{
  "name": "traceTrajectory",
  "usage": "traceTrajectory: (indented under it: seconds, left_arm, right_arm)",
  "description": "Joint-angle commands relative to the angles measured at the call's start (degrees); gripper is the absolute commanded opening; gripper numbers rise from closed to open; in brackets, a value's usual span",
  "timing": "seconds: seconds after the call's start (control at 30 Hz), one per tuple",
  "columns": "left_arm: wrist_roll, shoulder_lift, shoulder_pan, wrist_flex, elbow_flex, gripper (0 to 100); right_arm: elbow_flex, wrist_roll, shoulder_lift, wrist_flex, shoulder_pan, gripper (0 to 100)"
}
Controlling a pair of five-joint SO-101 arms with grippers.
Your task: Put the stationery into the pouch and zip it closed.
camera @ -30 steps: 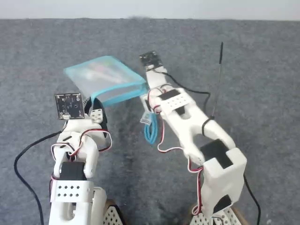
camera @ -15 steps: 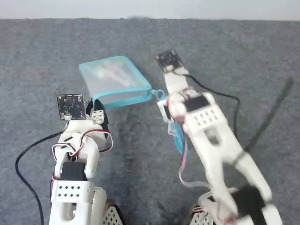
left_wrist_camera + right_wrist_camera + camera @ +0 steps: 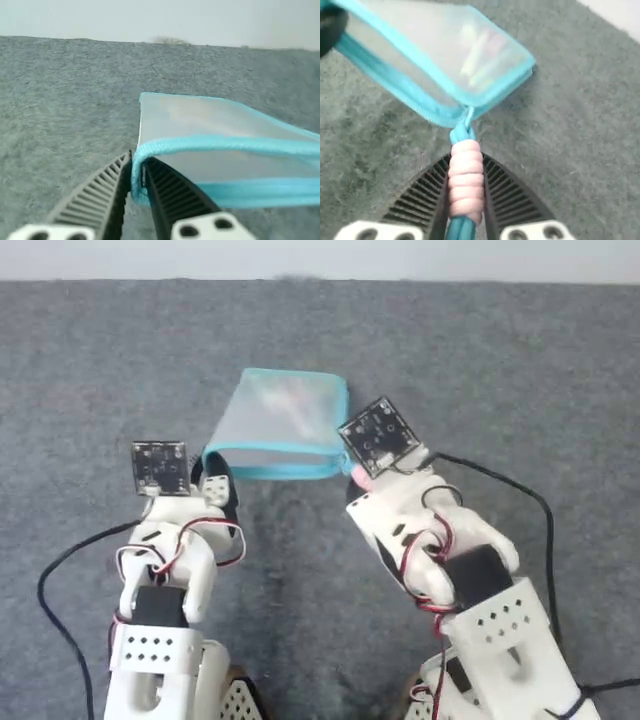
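The translucent pouch (image 3: 290, 420) with teal edging is held up by its near edge above the grey carpet between the two arms, with coloured stationery (image 3: 480, 52) faintly showing inside it. My left gripper (image 3: 217, 472) is shut on the pouch's near left corner; in the left wrist view its fingers (image 3: 114, 192) pinch the teal rim of the pouch (image 3: 215, 127). My right gripper (image 3: 352, 473) is shut on the pink coiled zipper pull (image 3: 465, 177), which hangs by a teal cord from the corner of the pouch (image 3: 445, 55). The teal zipper line (image 3: 275, 470) runs between the two grippers.
Grey carpet (image 3: 500, 370) covers the table all around, bare on the far side and to the right. Black cables (image 3: 520, 490) trail beside both arm bases. A pale wall edge (image 3: 320, 260) borders the far side.
The right arm has swung back toward its base, drawing the zipper pull to the pouch's right corner. The pouch has turned and shifted right. The left gripper kept its hold.
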Motion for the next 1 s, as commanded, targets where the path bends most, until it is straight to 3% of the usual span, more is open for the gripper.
traceTrajectory:
  seconds: [0.0, 0.3, 0.63, 0.83, 0.97]
  left_arm:
    - [-4.31, -0.70, 4.84, -1.58, 0.66, 2]
    - [-11.60, -0.70, 9.14, -1.32, 1.45, 1]
    - [-11.43, -0.62, 12.22, -1.23, 1.98, 1]
    - [-11.43, -0.62, 12.22, -1.23, 2.07, 1]
    - [-11.43, -0.62, 12.22, -1.23, 2.07, 1]
  right_arm:
    - [-0.53, 0.97, -2.95, 0.22, -0.48, 0.6]
    - [-0.62, 1.05, -2.95, 0.31, 1.89, 0.6]
    - [-4.75, 10.99, -2.95, 12.00, -15.96, 1.0]
    - [-4.57, 11.08, -2.86, 13.14, -16.13, 25.6]
    - [-4.57, 11.16, -2.95, 13.32, -16.13, 24.7]
